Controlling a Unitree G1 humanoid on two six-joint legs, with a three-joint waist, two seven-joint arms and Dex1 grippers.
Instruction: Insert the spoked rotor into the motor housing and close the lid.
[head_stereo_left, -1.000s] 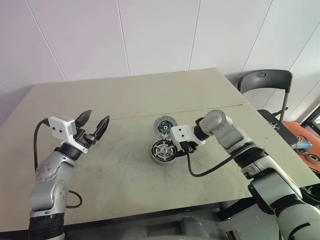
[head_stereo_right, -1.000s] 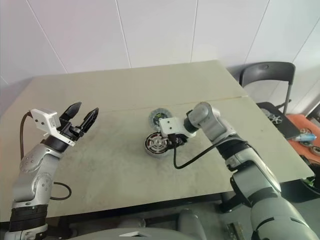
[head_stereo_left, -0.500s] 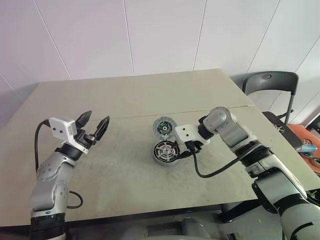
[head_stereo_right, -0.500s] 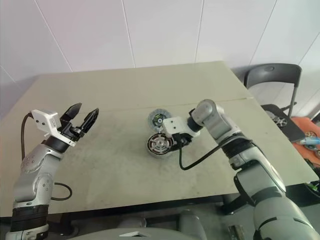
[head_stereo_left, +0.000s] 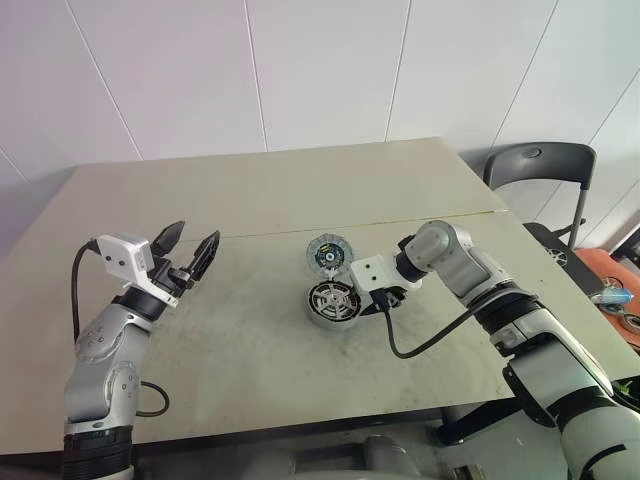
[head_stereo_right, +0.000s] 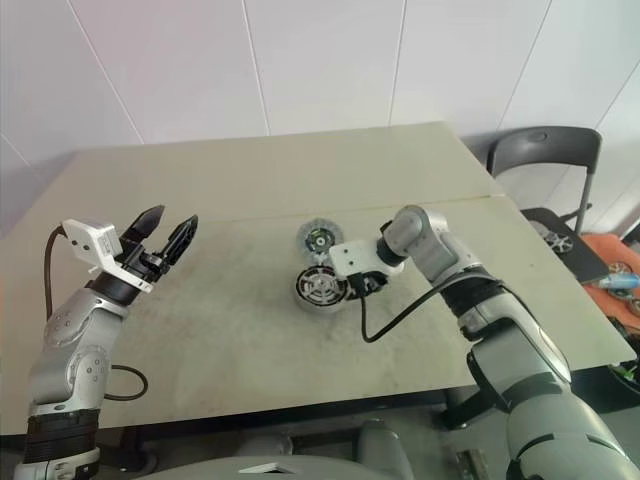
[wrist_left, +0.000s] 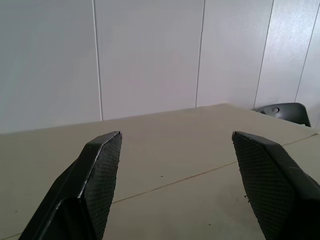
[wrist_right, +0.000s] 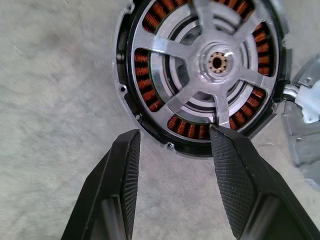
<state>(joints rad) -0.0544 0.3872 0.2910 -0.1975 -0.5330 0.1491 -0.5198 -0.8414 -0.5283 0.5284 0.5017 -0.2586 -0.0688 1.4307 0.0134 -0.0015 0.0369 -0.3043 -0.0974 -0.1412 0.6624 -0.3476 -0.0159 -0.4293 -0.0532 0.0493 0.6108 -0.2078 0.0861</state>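
The motor housing (head_stereo_left: 331, 303) stands mid-table, a dark-rimmed drum with copper windings (wrist_right: 150, 75). The spoked rotor (wrist_right: 216, 62) lies flat inside it, silvery spokes over the windings. Just behind the housing the grey lid (head_stereo_left: 327, 252) rests flat on the table. My right gripper (wrist_right: 175, 135) hangs open at the housing's right side, pointing down at it. Nothing is between its fingers, and one fingertip (wrist_right: 222, 142) overlaps the rim. My left gripper (head_stereo_left: 190, 246) is raised over the table's left part, far from the parts, open and empty.
The tan table (head_stereo_left: 250, 190) has a seam running across its middle. A black cable (head_stereo_left: 425, 345) loops from my right wrist onto the tabletop. A dark chair (head_stereo_left: 535, 165) stands past the table's right corner.
The camera has shifted a little. My right wrist has tilted slightly beside the housing. The housing has turned a little and the lid has swung slightly left with it; my left arm has kept still.
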